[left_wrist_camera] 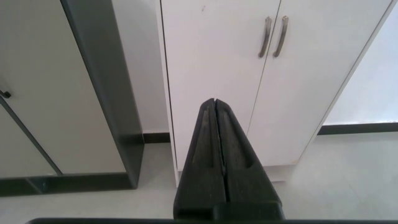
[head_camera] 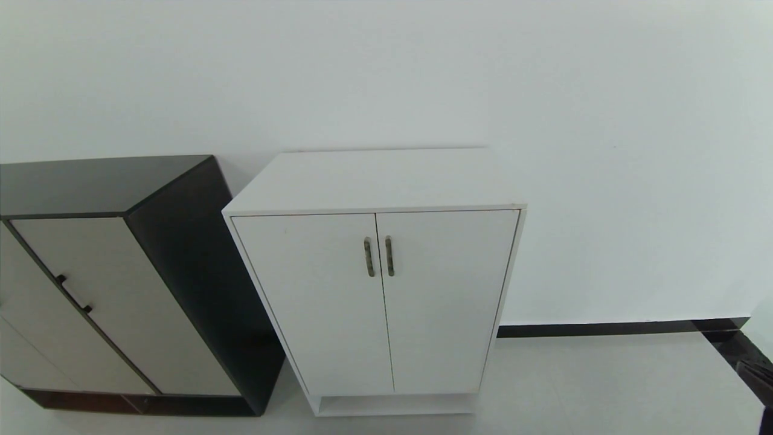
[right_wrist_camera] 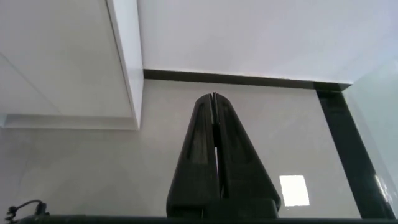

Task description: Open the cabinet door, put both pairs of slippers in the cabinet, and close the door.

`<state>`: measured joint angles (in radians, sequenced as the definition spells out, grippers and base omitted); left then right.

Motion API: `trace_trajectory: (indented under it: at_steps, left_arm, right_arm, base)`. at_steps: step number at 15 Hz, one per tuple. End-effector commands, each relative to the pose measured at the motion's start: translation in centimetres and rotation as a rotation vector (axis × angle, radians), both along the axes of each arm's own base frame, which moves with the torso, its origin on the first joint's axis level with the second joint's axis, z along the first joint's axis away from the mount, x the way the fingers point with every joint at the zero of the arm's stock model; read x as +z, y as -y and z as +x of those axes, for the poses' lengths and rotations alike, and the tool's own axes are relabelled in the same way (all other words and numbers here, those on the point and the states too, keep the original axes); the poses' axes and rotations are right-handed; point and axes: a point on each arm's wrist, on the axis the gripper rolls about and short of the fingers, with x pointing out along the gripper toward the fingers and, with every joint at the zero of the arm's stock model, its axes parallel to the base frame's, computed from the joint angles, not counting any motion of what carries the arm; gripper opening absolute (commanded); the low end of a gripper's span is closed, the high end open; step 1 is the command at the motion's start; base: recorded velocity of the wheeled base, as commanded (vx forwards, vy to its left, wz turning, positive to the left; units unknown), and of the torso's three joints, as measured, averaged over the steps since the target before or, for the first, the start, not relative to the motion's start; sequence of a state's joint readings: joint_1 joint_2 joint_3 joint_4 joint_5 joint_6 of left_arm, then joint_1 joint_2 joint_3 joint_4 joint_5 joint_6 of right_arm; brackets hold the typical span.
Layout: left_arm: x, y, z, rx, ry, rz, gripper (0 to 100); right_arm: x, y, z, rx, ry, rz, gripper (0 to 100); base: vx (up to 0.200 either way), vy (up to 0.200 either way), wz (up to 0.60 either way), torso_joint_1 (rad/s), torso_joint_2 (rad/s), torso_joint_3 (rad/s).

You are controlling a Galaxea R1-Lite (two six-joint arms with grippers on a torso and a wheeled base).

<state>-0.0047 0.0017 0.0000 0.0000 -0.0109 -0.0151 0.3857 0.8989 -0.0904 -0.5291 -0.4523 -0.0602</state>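
A white two-door cabinet (head_camera: 374, 290) stands against the wall with both doors closed; two metal handles (head_camera: 379, 257) sit side by side at the middle seam. In the left wrist view the same cabinet (left_wrist_camera: 249, 81) and its handles (left_wrist_camera: 273, 36) lie ahead of my left gripper (left_wrist_camera: 214, 102), which is shut with nothing in it and held well short of the doors. My right gripper (right_wrist_camera: 214, 98) is shut and empty, hanging over bare floor beside the cabinet's lower corner (right_wrist_camera: 127, 74).
A dark cabinet with beige doors (head_camera: 115, 284) stands right next to the white one on its left. A black baseboard (head_camera: 604, 329) runs along the wall on the right. Grey floor (head_camera: 604, 386) lies open to the right of the white cabinet.
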Motion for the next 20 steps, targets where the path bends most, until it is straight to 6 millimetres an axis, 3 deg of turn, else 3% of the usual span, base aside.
trace_trajectory:
  at_steps: [1,4,9,11,13,18,20]
  left_arm:
    - [0.0,0.0,0.0,0.0,0.0,0.0,0]
    - [0.0,0.0,0.0,0.0,0.0,0.0,0]
    - [0.0,0.0,0.0,0.0,0.0,0.0,0]
    - [0.0,0.0,0.0,0.0,0.0,0.0,0]
    - [0.0,0.0,0.0,0.0,0.0,0.0,0]
    - [0.0,0.0,0.0,0.0,0.0,0.0,0]
    - [0.0,0.0,0.0,0.0,0.0,0.0,0]
  right_arm:
    - [-1.9,2.2,-6.0,0.107,0.02,0.037,0]
    - [-4.2,2.8,-8.5,0.16,0.006,0.135,0]
    - [-5.4,2.5,-8.8,0.315,0.027,0.152,0]
    - [-5.4,2.4,-8.4,0.168,-0.019,0.138,0]
    - [-5.4,2.4,-9.0,0.058,0.058,0.133,0]
    - [-5.7,2.3,-10.5,0.054,0.257,0.145,0]
    - [-5.8,2.3,-10.5,0.063,0.255,0.148,0]
  base:
    - [0.0,0.0,0.0,0.0,0.0,0.0]
    - [0.0,0.0,0.0,0.0,0.0,0.0]
    - [0.0,0.0,0.0,0.0,0.0,0.0]
    - [0.0,0.0,0.0,0.0,0.0,0.0]
    - [0.0,0.0,0.0,0.0,0.0,0.0]
    - [0.0,0.0,0.0,0.0,0.0,0.0]
    - [0.0,0.0,0.0,0.0,0.0,0.0]
